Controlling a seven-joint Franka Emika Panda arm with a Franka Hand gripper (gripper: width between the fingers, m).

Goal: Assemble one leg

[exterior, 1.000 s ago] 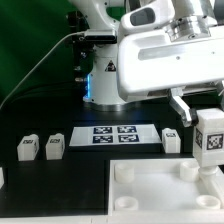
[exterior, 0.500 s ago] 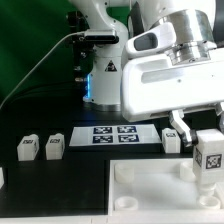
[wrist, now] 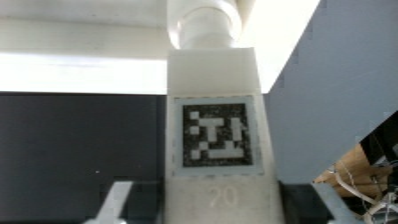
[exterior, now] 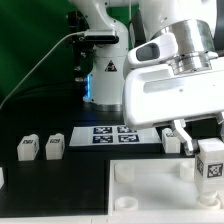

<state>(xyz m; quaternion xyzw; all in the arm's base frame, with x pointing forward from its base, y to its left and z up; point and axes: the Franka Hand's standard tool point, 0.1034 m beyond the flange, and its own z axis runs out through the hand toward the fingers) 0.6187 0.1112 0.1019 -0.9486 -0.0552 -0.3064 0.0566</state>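
My gripper is shut on a leg, a stubby white block with a black-and-white tag on its face. I hold it upright over the near right part of the large white square piece, next to a round corner socket. Whether the leg's lower end touches the piece cannot be told. In the wrist view the leg fills the middle between my fingers, and my gripper is closed on its sides.
Two loose legs lie on the black table at the exterior view's left, and another lies behind the held one. The marker board lies at the middle. The robot base stands behind it.
My gripper has come down with the leg, from above the white square piece to close over its right corner.
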